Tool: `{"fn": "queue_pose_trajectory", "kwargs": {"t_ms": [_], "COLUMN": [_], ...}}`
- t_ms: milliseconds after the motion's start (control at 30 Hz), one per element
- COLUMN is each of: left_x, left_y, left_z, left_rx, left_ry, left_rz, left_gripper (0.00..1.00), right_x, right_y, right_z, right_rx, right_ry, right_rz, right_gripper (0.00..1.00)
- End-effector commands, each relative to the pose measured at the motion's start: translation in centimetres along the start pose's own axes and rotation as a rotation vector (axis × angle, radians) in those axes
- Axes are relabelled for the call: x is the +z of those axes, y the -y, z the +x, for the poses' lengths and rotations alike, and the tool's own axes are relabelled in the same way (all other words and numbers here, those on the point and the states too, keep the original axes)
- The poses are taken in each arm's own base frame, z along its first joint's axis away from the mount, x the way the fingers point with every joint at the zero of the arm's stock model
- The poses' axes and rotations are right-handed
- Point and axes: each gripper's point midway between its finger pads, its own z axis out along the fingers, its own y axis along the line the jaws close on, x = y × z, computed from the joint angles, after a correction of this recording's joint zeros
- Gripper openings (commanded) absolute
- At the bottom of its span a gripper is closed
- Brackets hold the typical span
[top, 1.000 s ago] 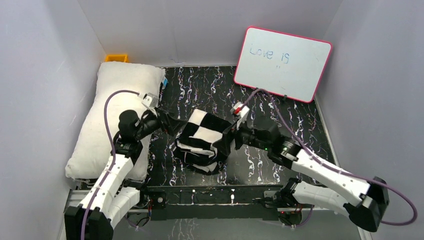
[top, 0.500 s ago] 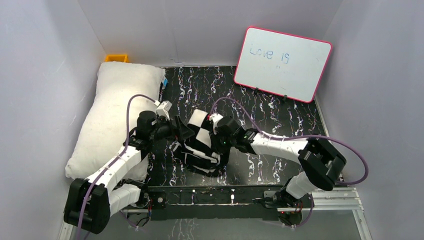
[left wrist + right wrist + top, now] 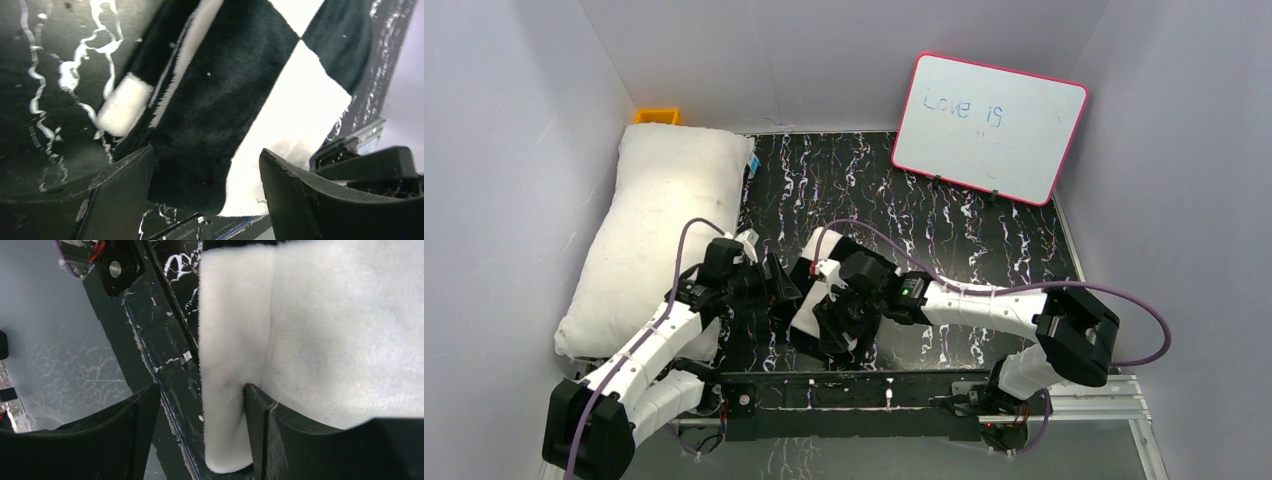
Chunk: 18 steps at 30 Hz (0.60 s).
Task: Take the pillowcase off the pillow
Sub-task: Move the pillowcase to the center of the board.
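The plain white pillow [image 3: 652, 225] lies along the left wall, bare. The black-and-white checkered pillowcase [image 3: 807, 312] is off it, bunched in a heap on the dark marbled table near the front edge. My left gripper [image 3: 784, 286] is at the heap's left side, its jaws wide open with the checkered fabric [image 3: 225, 100] lying between and beyond them. My right gripper [image 3: 826, 318] is over the heap's near side. It is open, and a white fold of the pillowcase [image 3: 325, 330] hangs between its jaws against the right finger [image 3: 260, 430].
A pink-framed whiteboard [image 3: 989, 128] leans on the back right wall. A yellow bin [image 3: 656, 116] sits in the back left corner. The black front rail [image 3: 824, 385] runs just below the heap and shows in the right wrist view [image 3: 150, 335]. Grey walls close in on both sides.
The right arm has folded in, bringing its gripper left and nearer the front edge. The left gripper moved nearer. The pillowcase heap has shifted towards the front rail.
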Motion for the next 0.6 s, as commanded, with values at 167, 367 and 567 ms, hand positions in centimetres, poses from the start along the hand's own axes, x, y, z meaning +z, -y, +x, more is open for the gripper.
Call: {"fn": "queue_pose_trajectory", "kwargs": {"t_ms": [167,367,567], "left_x": [-5.8,-9.6,-11.7], "left_y": [2.2,4.7,4.5], "left_z": [-8.9,-14.3,-16.2], "left_rx": [0.144,0.275,0.333], "left_ry": [0.222,0.343,0.386], "left_rz": [-0.214,-0.281,-0.335], "left_gripper": [0.81,0.87,0.91], "right_x": [-6.4,-4.2,-0.6], "right_y": [2.1,7.1,10.7], "right_z": [-10.9,-9.4,-4.8], "right_rx": [-0.061,0.024,0.032], "right_ry": [0.328,0.188,-0.032], "right_rz": [0.290,0.506,0.600], "right_gripper": [0.99,0.99,0.99]}}
